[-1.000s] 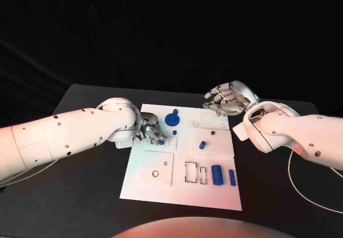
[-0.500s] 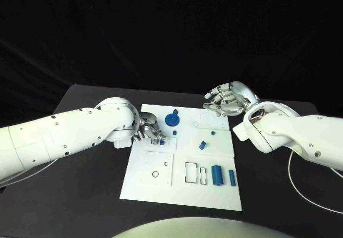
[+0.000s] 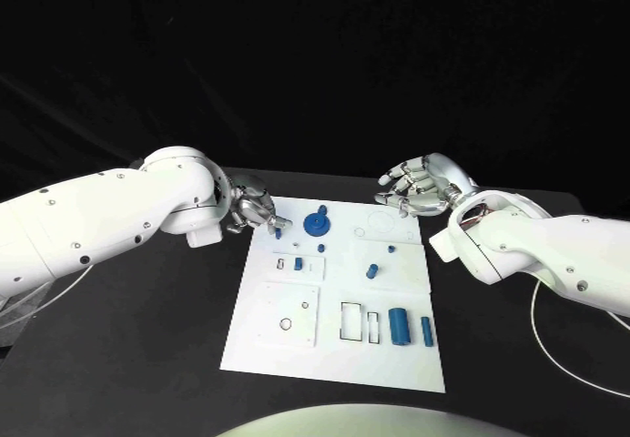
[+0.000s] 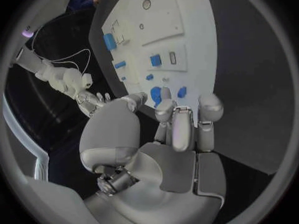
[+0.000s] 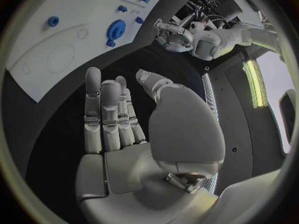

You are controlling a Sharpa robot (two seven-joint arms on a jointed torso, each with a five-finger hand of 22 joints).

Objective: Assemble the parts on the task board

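Head view shows you the white task board (image 3: 282,314) mid-worktop, small blue parts (image 3: 398,324) mostly still loose; left hand (image 3: 249,208) and right hand (image 3: 415,185) hover empty, fingers loosely curled, much remains.

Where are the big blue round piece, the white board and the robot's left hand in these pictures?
Blue round piece (image 3: 317,221), head view: middle of its round face.
White board (image 3: 394,357), head view: bare part near its front right corner.
Left robot hand (image 3: 251,208), head view: middle of the silver hand, at the board's far left corner.
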